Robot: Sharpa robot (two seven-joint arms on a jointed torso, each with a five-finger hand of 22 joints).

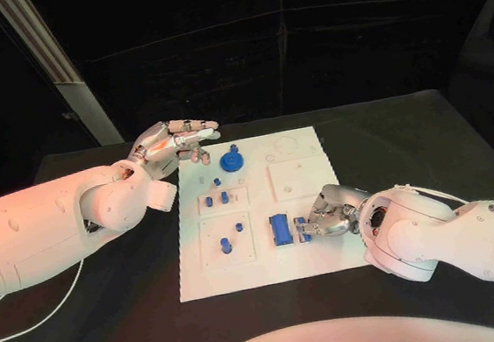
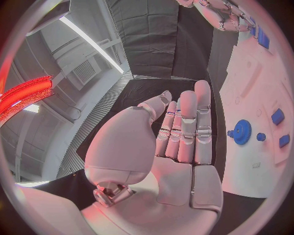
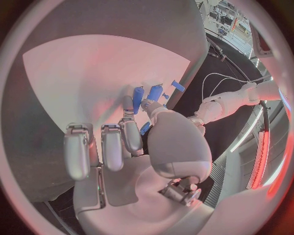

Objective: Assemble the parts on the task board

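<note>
— What's carrying everything?

— The black table (image 1: 120,334), with the white task board (image 1: 318,252) lying across its middle, long side running from the near edge to the far edge.

— Where are your arms?

— My left arm (image 1: 28,239) comes in over the table's left side, and my left hand (image 1: 173,148) hangs over the board's far left corner. Its fingers (image 2: 186,122) lie straight and close together, a little apart from the thumb, and hold nothing. My right arm (image 1: 463,233) reaches in from the table's right side, and my right hand (image 1: 332,214) sits low at the board's right edge, toward the near end.

— Is that hand holding something?

— My fingers (image 3: 132,134) are curled down over a small blue piece (image 1: 302,226) next to a blue block (image 1: 280,229). The thumb and a fingertip press against the blue piece; I can't tell whether it is lifted off the board.

— And the other parts?

— A blue gear (image 1: 233,161) stands near the board's far left corner, just beside my left hand. Blue pegs (image 1: 216,199) sit in the left column's middle, and another peg (image 1: 225,245) is nearer the near left corner.
</note>
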